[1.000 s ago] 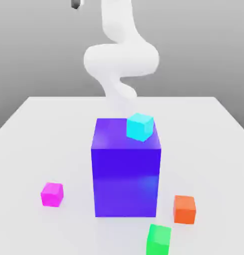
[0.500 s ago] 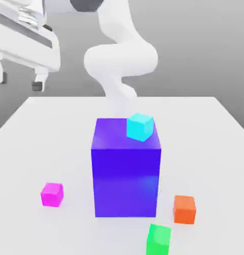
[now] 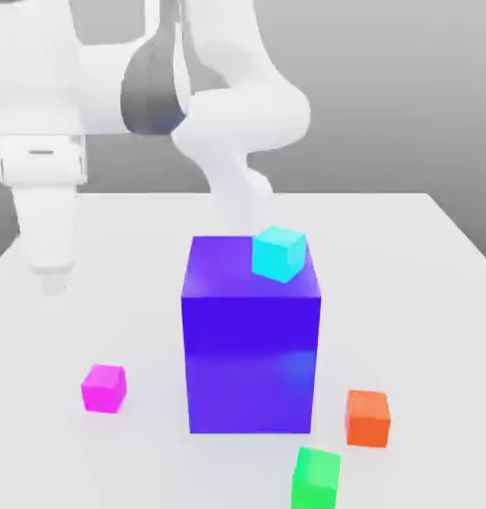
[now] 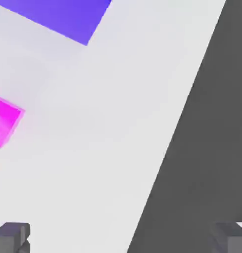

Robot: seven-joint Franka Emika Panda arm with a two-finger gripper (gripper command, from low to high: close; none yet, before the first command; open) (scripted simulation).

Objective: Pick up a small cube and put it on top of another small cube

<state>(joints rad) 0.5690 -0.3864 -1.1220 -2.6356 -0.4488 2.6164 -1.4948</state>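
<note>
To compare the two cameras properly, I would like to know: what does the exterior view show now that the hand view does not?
Exterior view alone: the cyan cube on the big block, the orange cube and the green cube.
Hand view alone: the dark area beyond the table's edge.
Both: the magenta cube, the blue-violet block, the table and the open gripper.

Arm (image 3: pixel 242 119): glossy white, rounded links, dark grey band on one joint, centre-left of exterior view. Gripper (image 4: pixel 121 237): white body, tapered; dark grey blocky fingertips (image 4: pixel 9 238).
</note>
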